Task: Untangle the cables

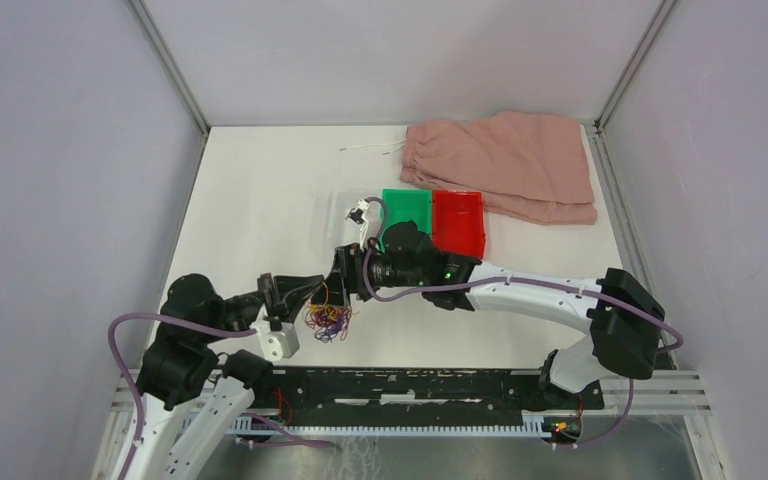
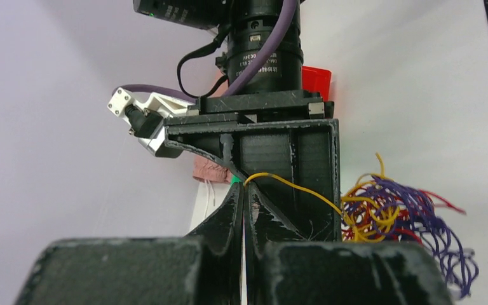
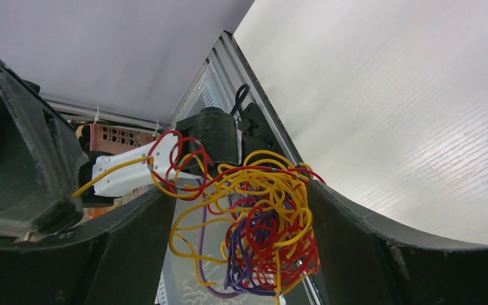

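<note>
2 grippers faced each other over the cables (image 1: 328,320), a small clump of yellow, red and purple wires near the front edge of the table (image 1: 260,200). The left gripper (image 2: 244,190) was pinched tight on 1 yellow strand (image 2: 292,187), probably to anchor it. The right gripper (image 3: 241,216) stood wide with the clump between its jaws, seemingly placed to take the bulk and draw it away.

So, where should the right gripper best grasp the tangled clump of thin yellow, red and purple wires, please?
Probably the clump at its dense knot, from the side opposite the left gripper pinching one yellow strand; the open right gripper straddles it.
</note>
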Robot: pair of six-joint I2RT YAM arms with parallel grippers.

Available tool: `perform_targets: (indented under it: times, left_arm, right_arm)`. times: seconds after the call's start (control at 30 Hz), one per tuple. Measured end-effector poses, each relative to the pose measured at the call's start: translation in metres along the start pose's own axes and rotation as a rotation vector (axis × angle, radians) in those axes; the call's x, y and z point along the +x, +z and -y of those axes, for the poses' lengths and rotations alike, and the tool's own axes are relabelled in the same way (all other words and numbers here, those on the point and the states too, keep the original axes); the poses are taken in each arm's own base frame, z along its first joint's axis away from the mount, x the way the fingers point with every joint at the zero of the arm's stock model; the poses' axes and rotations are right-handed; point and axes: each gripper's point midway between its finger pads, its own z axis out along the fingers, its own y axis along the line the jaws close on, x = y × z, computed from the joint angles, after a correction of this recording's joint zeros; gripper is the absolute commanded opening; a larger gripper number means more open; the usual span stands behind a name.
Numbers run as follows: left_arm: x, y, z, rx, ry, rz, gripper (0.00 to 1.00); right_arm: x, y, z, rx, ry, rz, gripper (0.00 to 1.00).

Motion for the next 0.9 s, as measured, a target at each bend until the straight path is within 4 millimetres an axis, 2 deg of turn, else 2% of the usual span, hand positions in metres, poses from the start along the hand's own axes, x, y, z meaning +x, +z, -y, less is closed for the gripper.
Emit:
perform_targets:
  times: [0.23, 0.5, 0.77, 0.83, 0.9]
  left_arm:
    - [-0.009, 0.002, -0.01, -0.027, -0.014, 0.036, 0.03]
    - [-0.035, 0.006, -0.045, -0.083, -0.218, 0.088, 0.03]
    - [-0.048, 0.01, -0.064, -0.131, -0.424, 0.127, 0.03]
    - [-0.052, 0.011, -0.073, -0.149, -0.452, 0.141, 0.03]
    - [-0.06, 0.011, -0.087, -0.18, -0.459, 0.167, 0.03]
  right_arm:
    - [-0.009, 0.009, 0.006, 0.03, 0.0, 0.046, 0.82]
    - [-0.004, 0.03, 0.035, 0.067, 0.01, 0.039, 0.8]
    - [-0.005, 0.035, 0.041, 0.036, 0.016, 0.08, 0.8]
    - [-0.001, 0.032, 0.05, 0.053, 0.022, 0.084, 0.79]
    - [0.009, 0.028, 0.07, 0.103, 0.035, 0.079, 0.79]
